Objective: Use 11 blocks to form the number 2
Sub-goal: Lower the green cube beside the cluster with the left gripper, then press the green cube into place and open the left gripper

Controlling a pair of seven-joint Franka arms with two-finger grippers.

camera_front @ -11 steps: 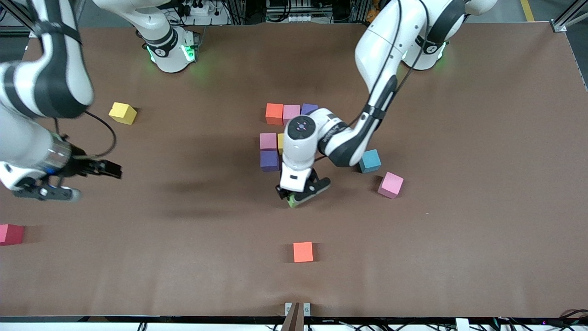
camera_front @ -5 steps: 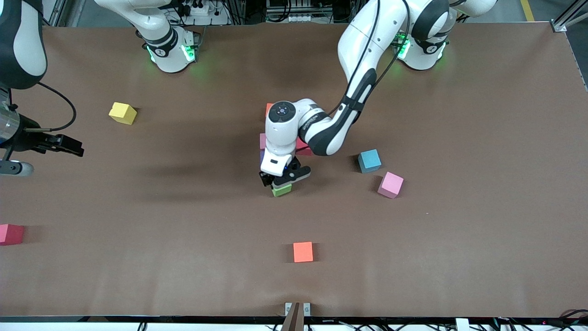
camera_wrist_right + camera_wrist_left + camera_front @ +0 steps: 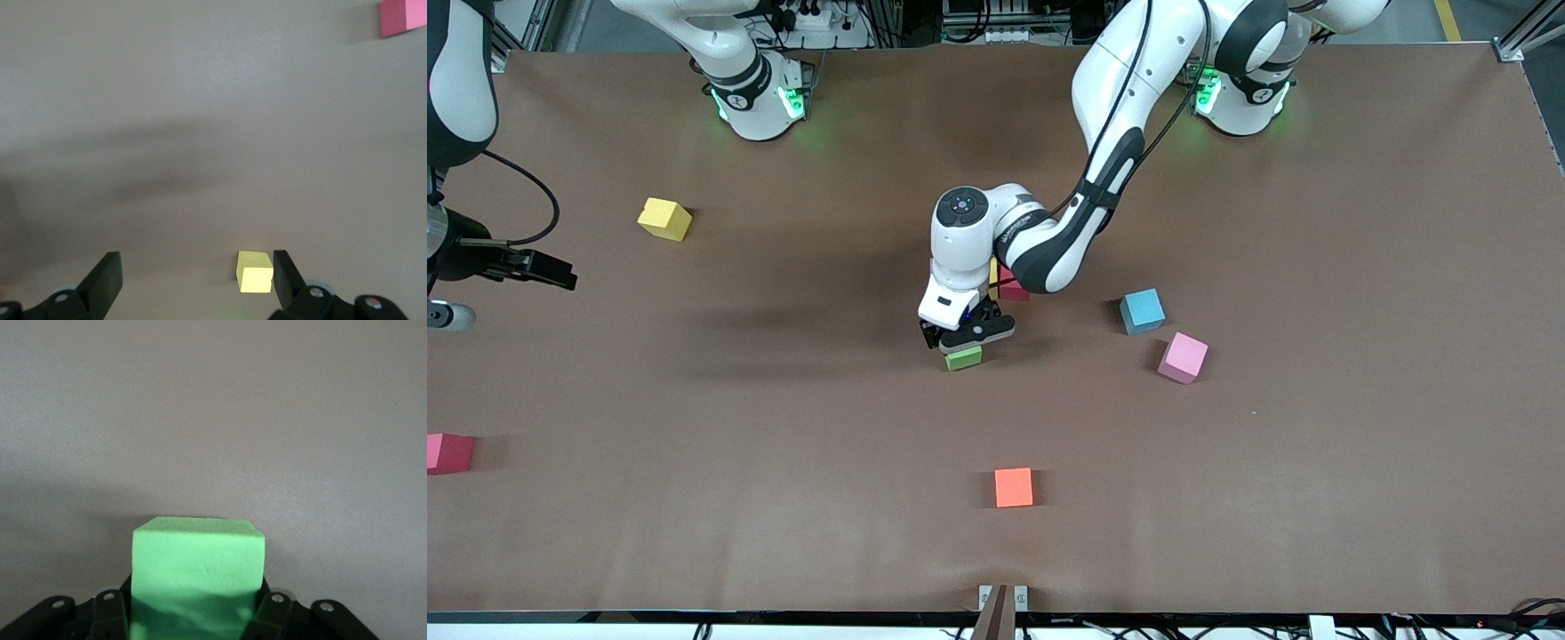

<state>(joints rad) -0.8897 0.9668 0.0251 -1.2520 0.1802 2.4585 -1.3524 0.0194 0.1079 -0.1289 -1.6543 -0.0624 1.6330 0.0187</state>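
The green block (image 3: 964, 357) is held between the fingers of the left tool (image 3: 966, 342), which is closed on it. It is carried low over the middle of the worktop (image 3: 1316, 498), just on the camera side of the half-built number 2 (image 3: 1009, 286). Whether the block touches the surface already cannot be told. In the left wrist view the green block (image 3: 197, 577) fills the space between the two fingers, with only bare worktop in front of it.

Of the number 2 very little is seen, because the left arm covers it; only a yellow edge and a red block (image 3: 1015, 290) show beside the wrist. The step in hand is judged to be the placing of the green block into a lower row of the digit. The next move calls for a straight lowering, with the block squared to its neighbours and touching them, and then an opening of the fingers without pushing the row.

The left arm reaches from its base down over the figure, its wrist bent and the tool pointing downward.

The right tool (image 3: 547, 269) is open and empty, and it waits over the right arm's end of the worktop. In its wrist view a loose yellow block (image 3: 255, 271) lies between its fingers.

Loose blocks remain: light blue (image 3: 1143, 311), pink (image 3: 1184, 357), orange (image 3: 1014, 487) and another pink (image 3: 448, 452).
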